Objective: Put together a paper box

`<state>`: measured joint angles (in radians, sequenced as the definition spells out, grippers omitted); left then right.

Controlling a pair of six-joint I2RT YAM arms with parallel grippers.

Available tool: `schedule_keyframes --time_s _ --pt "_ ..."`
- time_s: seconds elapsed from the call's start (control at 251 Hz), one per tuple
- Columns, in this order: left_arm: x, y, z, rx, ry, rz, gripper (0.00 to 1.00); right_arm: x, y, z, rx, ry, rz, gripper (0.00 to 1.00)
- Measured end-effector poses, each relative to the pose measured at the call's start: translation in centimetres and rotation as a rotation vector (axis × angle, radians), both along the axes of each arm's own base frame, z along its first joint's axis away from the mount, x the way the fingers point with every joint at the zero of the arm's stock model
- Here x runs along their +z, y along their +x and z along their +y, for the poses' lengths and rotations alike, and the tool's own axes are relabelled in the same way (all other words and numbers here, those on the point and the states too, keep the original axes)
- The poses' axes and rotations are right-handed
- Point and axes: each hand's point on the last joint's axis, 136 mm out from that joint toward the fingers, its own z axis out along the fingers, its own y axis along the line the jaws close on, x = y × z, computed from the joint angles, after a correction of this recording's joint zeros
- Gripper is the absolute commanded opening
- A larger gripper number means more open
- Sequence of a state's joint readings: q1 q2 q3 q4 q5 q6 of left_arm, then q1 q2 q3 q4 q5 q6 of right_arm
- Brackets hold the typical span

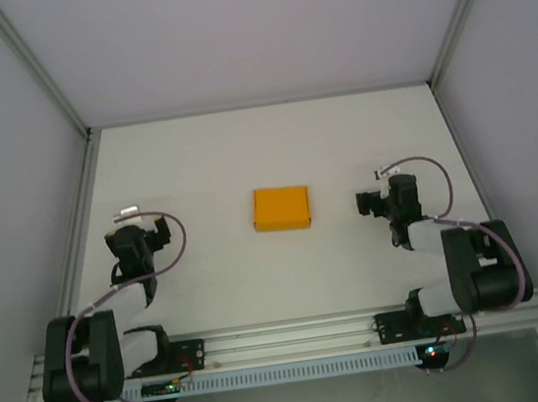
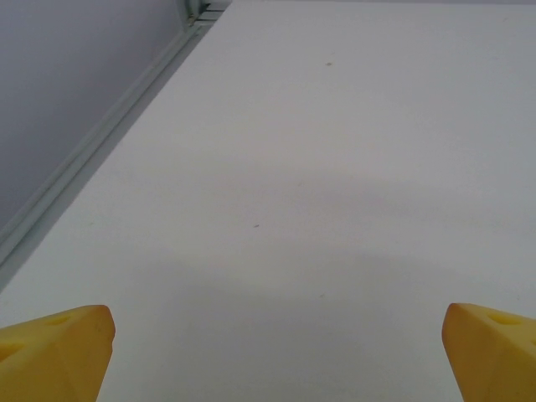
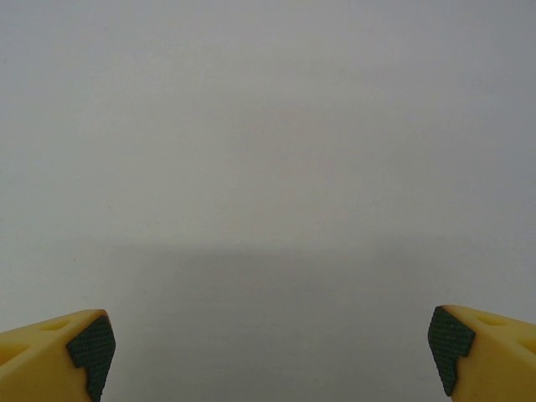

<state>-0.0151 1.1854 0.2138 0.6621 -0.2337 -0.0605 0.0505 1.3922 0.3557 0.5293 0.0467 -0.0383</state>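
Nearest me, a ribbed aluminium rail (image 1: 287,338) runs along the near edge of the table (image 1: 194,161). My two arms are bolted to it, the left arm (image 1: 86,356) and the right arm (image 1: 482,270), both built of glossy black and white shells with rounded joints.

My left gripper (image 2: 275,356) stands spread wide with nothing in it. Its two fingertips (image 2: 59,352) are blunt wedges of smooth yellow plastic. My right gripper (image 3: 270,356) is spread just as wide and also holds nothing. Each of its two yellow tips carries a dark pad (image 3: 92,352) with a fine cross-hatched grain, so I count two pads. Under both grippers the table is a flat, matte white sheet.

Further out, between the two grippers and well apart from each, sits the one paper box (image 1: 281,208). It is bright orange thin card, a low closed rectangle lying flat near the middle of the table.

Beyond it the white surface ends at a plain pale grey back wall (image 1: 247,35), which is framed by two slanting metal posts (image 1: 33,63).
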Motion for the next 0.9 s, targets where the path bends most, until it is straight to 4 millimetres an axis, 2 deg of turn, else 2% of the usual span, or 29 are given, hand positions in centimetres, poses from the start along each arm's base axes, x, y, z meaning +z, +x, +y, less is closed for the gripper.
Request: schedule_keyframes --time_s 0.176,0.227,0.315,0.523,0.898 --pt "-0.3 1.9 -0.5 -0.054 -0.014 -0.058 0.99 0.8 2.5 -1.1 -0.006 0.077 -0.123 0.99" --pt "-1.3 2.6 0.0 -0.046 -0.017 -0.061 0.99 0.4 2.5 -1.4 -0.007 0.086 -0.114 0.99" --pt "-3.5 3.0 0.1 -0.057 -0.034 0.013 0.99 1.0 2.9 -1.5 -0.018 0.098 -0.141 0.99" --pt "-0.4 5.8 -1.0 -0.105 -0.031 -0.071 1.00 1.6 3.2 -0.8 -0.006 0.106 -0.165 0.99" --pt "-0.5 5.8 -1.0 -0.107 -0.030 -0.065 1.00 1.8 3.3 -1.2 -0.025 0.096 -0.173 0.99"
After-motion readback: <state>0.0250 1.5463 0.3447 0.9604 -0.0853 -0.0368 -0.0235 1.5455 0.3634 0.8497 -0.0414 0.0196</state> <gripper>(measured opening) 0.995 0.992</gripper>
